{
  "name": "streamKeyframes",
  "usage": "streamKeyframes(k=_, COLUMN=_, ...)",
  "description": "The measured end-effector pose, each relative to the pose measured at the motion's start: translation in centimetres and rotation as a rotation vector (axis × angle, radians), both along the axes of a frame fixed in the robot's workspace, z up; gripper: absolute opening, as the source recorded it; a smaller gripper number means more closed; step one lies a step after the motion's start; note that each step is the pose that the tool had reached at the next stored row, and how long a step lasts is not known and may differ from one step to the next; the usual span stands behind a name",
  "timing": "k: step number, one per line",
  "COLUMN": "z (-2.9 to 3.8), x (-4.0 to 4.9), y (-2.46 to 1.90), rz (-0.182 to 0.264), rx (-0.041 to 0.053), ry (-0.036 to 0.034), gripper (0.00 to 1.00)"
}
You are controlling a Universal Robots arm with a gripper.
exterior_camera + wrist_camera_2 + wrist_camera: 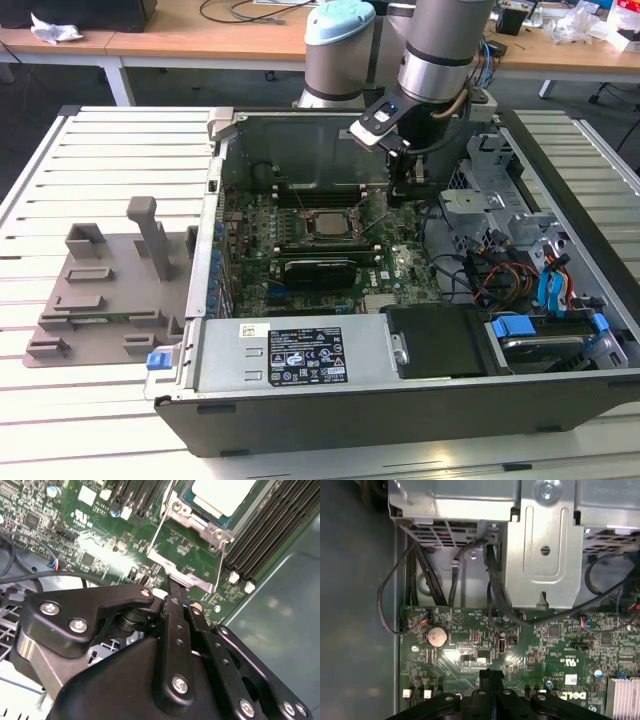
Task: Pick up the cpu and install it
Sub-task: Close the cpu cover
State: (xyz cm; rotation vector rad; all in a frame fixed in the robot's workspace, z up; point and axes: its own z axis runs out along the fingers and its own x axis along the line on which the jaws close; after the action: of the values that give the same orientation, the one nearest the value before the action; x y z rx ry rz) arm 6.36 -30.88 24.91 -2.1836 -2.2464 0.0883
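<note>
The cpu (325, 222) lies flat in the motherboard socket inside the open computer case; its pale silver top (225, 495) shows in the second wrist view. The socket's metal load frame (185, 560) lies swung open beside it. My gripper (397, 197) hangs low over the board, just to the exterior view's right of the socket. Its black fingers (175, 610) are pressed together, and the tips meet the outer edge of that frame. They do not pinch it. In the first wrist view the gripper (491, 672) is shut, with nothing visible between the tips.
A grey plastic holder block (110, 290) with upright posts stands on the slatted table at the exterior view's left. Memory slots (265, 535) flank the socket. Drive cages (545, 545), black cables (420, 580) and a coin battery (437, 636) crowd the case beside the gripper.
</note>
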Motion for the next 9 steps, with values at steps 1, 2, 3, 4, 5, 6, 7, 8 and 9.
streamKeyframes(k=1, z=0.0, x=-0.16, y=0.0, rz=0.0, rx=0.0, ry=0.0, gripper=0.11)
streamKeyframes(k=2, z=0.0, x=-0.46, y=0.0, rz=0.0, rx=0.0, ry=-0.0001, gripper=0.11)
streamKeyframes(k=3, z=0.0, x=-0.72, y=0.0, rz=0.0, rx=0.0001, ry=-0.0001, gripper=0.11)
streamKeyframes(k=4, z=0.0, x=-1.01, y=0.0, rz=0.0, rx=0.0, ry=-0.0001, gripper=0.11)
streamKeyframes(k=5, z=0.0, x=-1.37, y=0.0, rz=0.0, rx=-0.0001, ry=-0.0001, gripper=0.11)
streamKeyframes(k=6, z=0.0, x=-1.72, y=0.0, rz=0.0, rx=0.0, ry=0.0, gripper=0.11)
streamKeyframes(k=7, z=0.0, x=-1.92, y=0.0, rz=0.0, rx=0.0, ry=-0.0001, gripper=0.11)
streamKeyframes(k=8, z=-0.03, x=-3.1, y=0.0, rz=0.0, rx=0.0001, ry=-0.0001, gripper=0.11)
streamKeyframes(k=9, z=-0.07, x=-4.75, y=0.0, rz=0.0, rx=0.0001, ry=-0.0001, gripper=0.11)
